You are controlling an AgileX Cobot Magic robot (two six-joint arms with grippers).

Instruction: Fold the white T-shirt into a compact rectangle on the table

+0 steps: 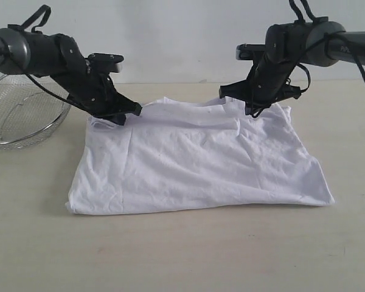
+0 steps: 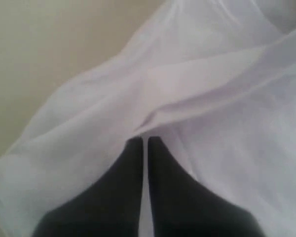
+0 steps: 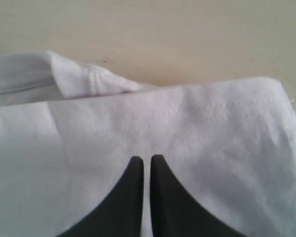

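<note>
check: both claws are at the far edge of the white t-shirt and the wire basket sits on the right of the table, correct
No: the wire basket sits on the left of the table, as the exterior view shows. The left claw and right claw are at the far edge of the white T-shirt.

Wrinkled white T-shirt (image 1: pixel 198 164) lies flat, seemingly folded, on table (image 1: pixel 182 255).

No legible text, label, brand or number in any view. The white short-sleeved cotton T-shirt (image 1: pixel 201 164) shows only plain cloth. The dark grey right arm tube (image 1: pixel 347 45) carries a small pale mark, too small to read.
</note>
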